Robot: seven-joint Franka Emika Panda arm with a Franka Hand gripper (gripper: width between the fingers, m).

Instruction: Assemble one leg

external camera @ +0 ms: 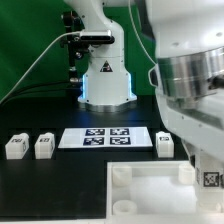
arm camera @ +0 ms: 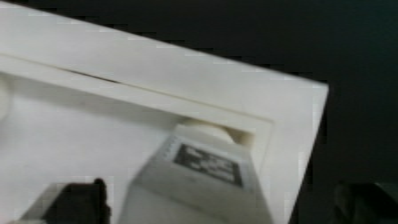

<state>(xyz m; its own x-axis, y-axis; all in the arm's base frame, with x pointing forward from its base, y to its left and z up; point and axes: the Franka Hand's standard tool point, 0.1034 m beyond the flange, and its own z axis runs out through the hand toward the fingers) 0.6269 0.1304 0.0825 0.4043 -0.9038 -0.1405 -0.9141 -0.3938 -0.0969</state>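
Lower right of the exterior view: the leg [external camera: 212, 178] sits at the white tray [external camera: 150, 190]'s corner socket, between the gripper [arm camera: 217, 205]'s spread, released fingers. The arm [external camera: 190, 80] partly hides it. Spare legs [external camera: 15, 146] [external camera: 43, 146] [external camera: 165, 145] flank the marker board [external camera: 105, 138].

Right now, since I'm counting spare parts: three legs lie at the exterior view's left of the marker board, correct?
No, two, not three: one leg and a second leg lie at the exterior view's left of the marker board.
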